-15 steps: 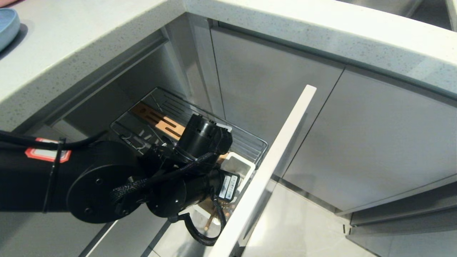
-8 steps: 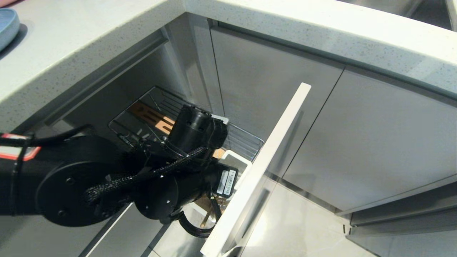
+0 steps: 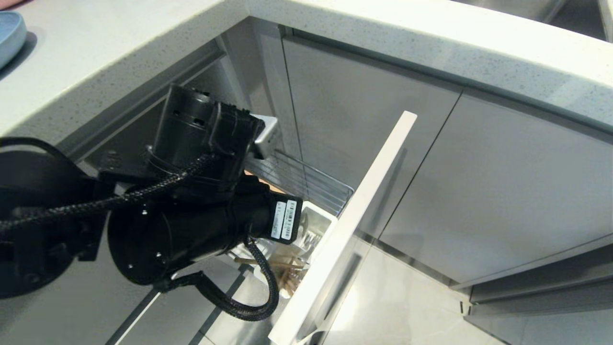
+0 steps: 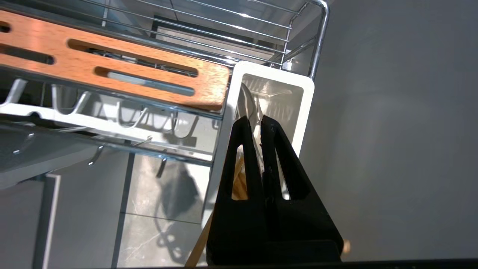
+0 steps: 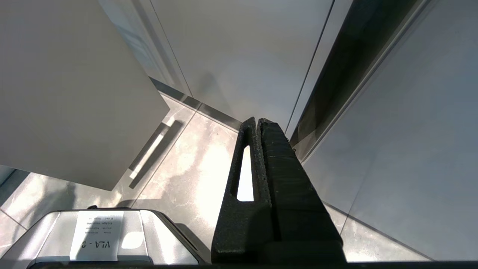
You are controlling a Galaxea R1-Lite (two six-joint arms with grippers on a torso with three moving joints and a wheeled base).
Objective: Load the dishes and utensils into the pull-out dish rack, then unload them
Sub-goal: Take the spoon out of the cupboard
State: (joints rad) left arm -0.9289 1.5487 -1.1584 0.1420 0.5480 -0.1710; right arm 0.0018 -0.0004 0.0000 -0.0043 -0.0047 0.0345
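Left wrist view only: left tool (image 4: 254, 121) clamped on a silver cutlery piece (image 4: 248, 105) over the white utensil cup (image 4: 306, 98), centre frame; chopsticks (image 4: 239, 183) poke out beside the fingers; wooden strip (image 4: 112, 65) upper left. Head view: left arm bent low centre-left, covering most of the dish rack (image 3: 311, 184); blue plate (image 3: 9, 33) on tabletop (image 3: 96, 52), top left corner. Right wrist view: right tool (image 5: 258, 125) closed, empty, pointing at floor.

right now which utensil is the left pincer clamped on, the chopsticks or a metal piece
The left pincer is shut on a silver metal cutlery piece above the white utensil cup; the wooden chopsticks lean loose beside it, ungripped.
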